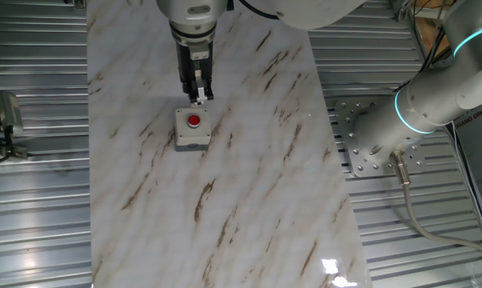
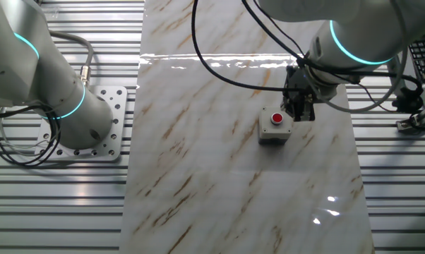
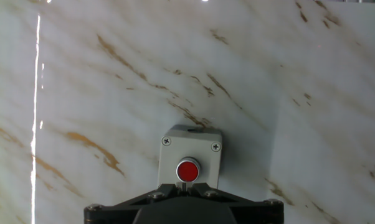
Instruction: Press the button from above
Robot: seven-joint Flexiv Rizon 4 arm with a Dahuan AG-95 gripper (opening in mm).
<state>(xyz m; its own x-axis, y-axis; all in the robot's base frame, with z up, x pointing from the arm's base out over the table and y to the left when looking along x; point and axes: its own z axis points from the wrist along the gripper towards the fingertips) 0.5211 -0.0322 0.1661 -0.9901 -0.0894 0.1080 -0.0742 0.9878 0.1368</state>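
Note:
The red button (image 1: 194,121) sits in the top of a small light-grey square box (image 1: 192,141) on the marble tabletop (image 1: 249,184). My gripper (image 1: 198,97) points straight down, its tips just above and behind the box's far edge, not touching it. In the other fixed view the gripper (image 2: 298,113) hangs beside the button (image 2: 277,118) and box (image 2: 273,134). In the hand view the button (image 3: 188,170) and box (image 3: 191,144) lie just ahead of my gripper (image 3: 185,185). The fingers meet with only a thin seam between them and hold nothing.
My own arm stands on a perforated mounting plate (image 1: 371,142) beside the table, also seen in the other fixed view (image 2: 99,134). Black cables (image 2: 219,70) hang over the tabletop. Ribbed metal flooring (image 1: 33,200) surrounds the marble slab.

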